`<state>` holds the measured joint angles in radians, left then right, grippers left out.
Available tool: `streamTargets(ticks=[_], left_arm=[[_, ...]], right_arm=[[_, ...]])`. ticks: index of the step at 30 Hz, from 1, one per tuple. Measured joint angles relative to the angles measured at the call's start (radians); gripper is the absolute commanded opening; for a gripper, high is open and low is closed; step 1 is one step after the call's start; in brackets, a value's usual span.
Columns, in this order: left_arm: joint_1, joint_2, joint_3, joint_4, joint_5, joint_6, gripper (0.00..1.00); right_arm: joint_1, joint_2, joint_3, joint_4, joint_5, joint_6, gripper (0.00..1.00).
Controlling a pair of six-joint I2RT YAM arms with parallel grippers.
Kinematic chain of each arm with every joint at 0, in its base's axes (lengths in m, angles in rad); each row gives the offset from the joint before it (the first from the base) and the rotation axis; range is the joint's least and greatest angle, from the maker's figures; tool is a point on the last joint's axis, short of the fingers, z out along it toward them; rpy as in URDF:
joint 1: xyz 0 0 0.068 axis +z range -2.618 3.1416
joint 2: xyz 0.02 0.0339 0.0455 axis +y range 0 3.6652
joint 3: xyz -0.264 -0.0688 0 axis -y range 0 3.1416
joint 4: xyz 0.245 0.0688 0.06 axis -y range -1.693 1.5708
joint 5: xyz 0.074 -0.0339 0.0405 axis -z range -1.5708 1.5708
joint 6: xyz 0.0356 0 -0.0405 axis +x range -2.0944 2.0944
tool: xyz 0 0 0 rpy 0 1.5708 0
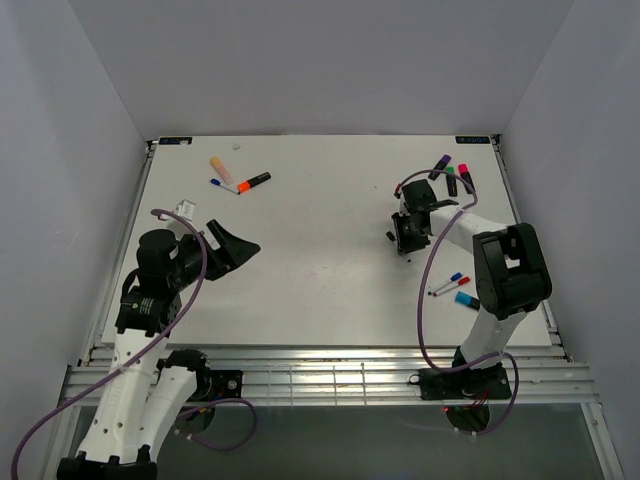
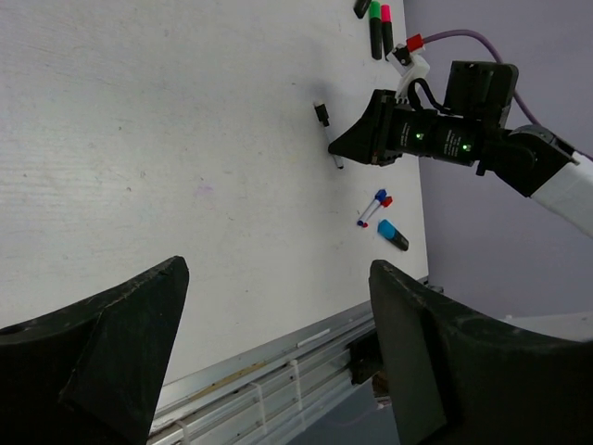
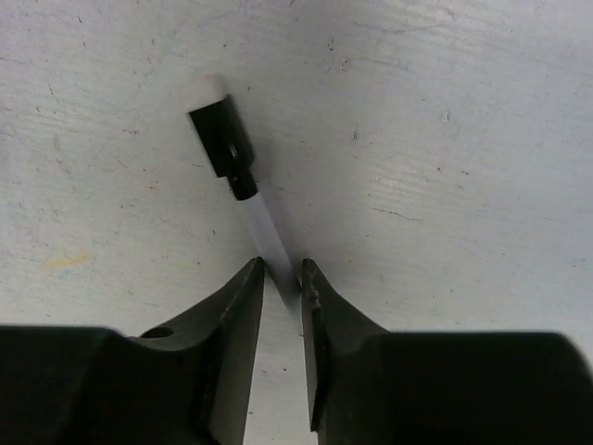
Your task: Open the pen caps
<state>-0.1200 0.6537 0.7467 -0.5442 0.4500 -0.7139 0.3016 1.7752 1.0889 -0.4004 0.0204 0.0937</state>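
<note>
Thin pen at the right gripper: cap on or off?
On. Right wrist view: the black cap sits seated on the thin pen, no bare tip showing; the right gripper pinches its white barrel.

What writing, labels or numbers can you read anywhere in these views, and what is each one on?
No text is readable in any view.
The left dark label, far left corner of the table: too small to read.
The right dark label, far right corner: too small to read.
The white tag by the left arm: blurred.
The thin pen at the right gripper: no print shows.
</note>
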Motion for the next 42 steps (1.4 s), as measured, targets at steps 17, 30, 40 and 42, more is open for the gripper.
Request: streamTargets(ticks=[17, 30, 40, 42], left_arm=[[-0.046, 0.209, -0.092, 0.198, 0.148, -0.086, 0.79], [-0.246, 0.455, -0.108, 0.472, 0.071, -0.232, 0.7], [-0.296, 0.537, -0.12, 0.587, 0.035, -0.291, 0.65], [-0.299, 0.539, -0.129, 0.599, 0.032, -0.3, 0.64]], right_arm=[[0.25, -0.31, -0.169, 0.056, -0.187, 0.157, 0.08], [0.492, -0.406, -0.199, 0.198, -0.339, 0.397, 0.08], [0.538, -0.363, -0.118, 0.248, -0.341, 0.451, 0.08], [0.539, -0.351, -0.111, 0.249, -0.342, 0.455, 0.08]])
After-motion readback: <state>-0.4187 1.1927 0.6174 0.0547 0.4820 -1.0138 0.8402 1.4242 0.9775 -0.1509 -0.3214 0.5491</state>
